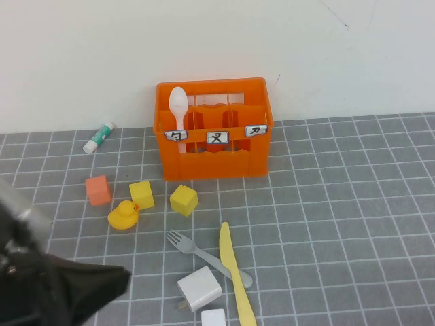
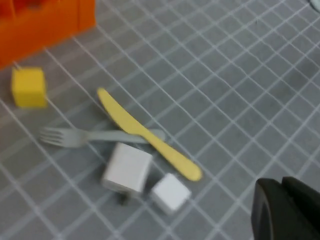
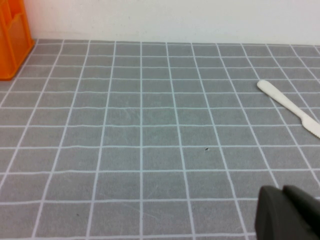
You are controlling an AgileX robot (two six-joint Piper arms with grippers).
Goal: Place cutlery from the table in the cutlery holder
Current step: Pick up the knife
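Note:
The orange cutlery holder (image 1: 212,153) stands at the back of the table (image 1: 353,204), with a pale spoon (image 1: 178,105) upright in its left compartment. On the table in front of it lie a grey fork (image 1: 202,253) and a yellow knife (image 1: 232,272), the knife lying over the fork's handle. The left wrist view shows the same knife (image 2: 145,135) and fork (image 2: 75,136). My left gripper (image 2: 281,186) is shut and empty, off to the left of them above the table. My right gripper (image 3: 281,192) is shut and empty over bare table, out of the high view.
Two white blocks (image 1: 199,287) (image 1: 213,318) lie against the fork and knife. Two yellow cubes (image 1: 141,194) (image 1: 183,200), an orange cube (image 1: 98,190) and a rubber duck (image 1: 124,214) sit left of centre. A glue stick (image 1: 99,137) lies by the wall. A white knife-shaped piece (image 3: 290,107) lies at the right.

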